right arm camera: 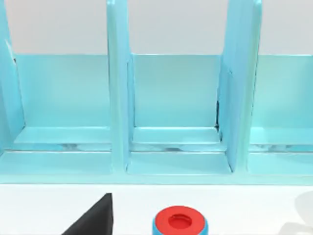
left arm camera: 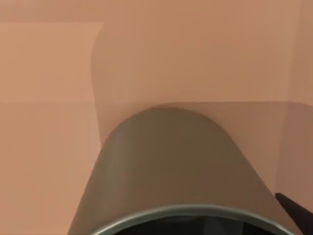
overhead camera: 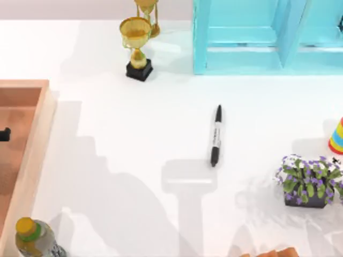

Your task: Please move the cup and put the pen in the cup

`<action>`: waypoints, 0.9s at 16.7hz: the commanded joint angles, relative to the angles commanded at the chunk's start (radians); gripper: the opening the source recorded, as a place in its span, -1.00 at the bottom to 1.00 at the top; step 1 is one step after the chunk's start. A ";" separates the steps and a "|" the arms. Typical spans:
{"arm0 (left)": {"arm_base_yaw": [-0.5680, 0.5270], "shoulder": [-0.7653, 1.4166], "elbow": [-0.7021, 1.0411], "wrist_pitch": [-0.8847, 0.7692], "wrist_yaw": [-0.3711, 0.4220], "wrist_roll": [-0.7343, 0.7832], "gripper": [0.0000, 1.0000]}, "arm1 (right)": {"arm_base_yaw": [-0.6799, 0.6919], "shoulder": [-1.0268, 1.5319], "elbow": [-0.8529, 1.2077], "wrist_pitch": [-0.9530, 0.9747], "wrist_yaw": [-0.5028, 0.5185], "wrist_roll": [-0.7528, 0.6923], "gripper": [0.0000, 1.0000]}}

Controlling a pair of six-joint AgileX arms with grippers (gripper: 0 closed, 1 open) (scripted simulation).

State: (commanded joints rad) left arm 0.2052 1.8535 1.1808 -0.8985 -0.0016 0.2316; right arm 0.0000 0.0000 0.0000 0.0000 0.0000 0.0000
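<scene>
Filling the left wrist view, the cup (left arm camera: 168, 161) has its rim cut off.

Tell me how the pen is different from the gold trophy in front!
The pen lies flat on the white table; the gold trophy stands upright. The pen is slim and black with a pale label band; the trophy is shiny gold on a black base. Both sit on the table untouched.
</scene>
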 joint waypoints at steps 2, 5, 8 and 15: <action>-0.001 -0.001 0.003 -0.001 0.000 -0.001 -1.00 | 0.000 0.000 0.000 0.000 0.000 0.000 1.00; -0.005 -0.004 0.065 -0.013 -0.004 -0.050 -1.00 | 0.000 0.000 0.000 0.000 0.000 0.000 1.00; -0.042 -0.015 0.181 -0.068 -0.009 -0.145 -1.00 | 0.000 0.000 0.000 0.000 0.000 0.000 1.00; -0.311 -0.049 0.441 -0.423 -0.007 -0.390 -1.00 | 0.000 0.000 0.000 0.000 0.000 0.000 1.00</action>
State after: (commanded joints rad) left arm -0.1060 1.8046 1.6221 -1.3212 -0.0089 -0.1588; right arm 0.0000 0.0000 0.0000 0.0000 0.0000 0.0000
